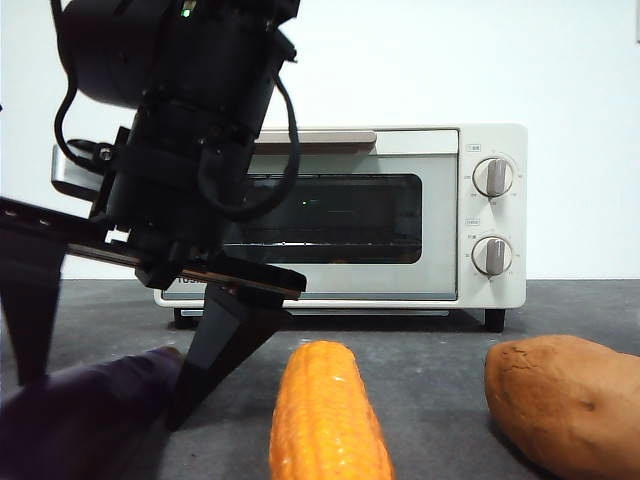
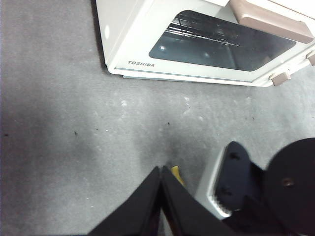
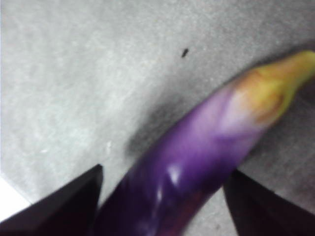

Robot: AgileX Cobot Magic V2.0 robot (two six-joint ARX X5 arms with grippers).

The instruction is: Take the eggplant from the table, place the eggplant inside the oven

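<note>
Both jaws of the right gripper (image 3: 162,196) stand wide apart astride the eggplant (image 3: 197,162) lying on the table (image 3: 74,73), which we judge nearly crosswise between them, while the left gripper (image 2: 161,172) waits closed and empty.

an orange-yellow corn cob (image 1: 328,415) is seen lying lengthwise at the near edge, just beside the lowered black finger (image 1: 222,352) — on that finger's outer side. a brown sweet potato (image 1: 565,400) is set further off on the same side, well apart from the fingers — past the corn cob.
</note>
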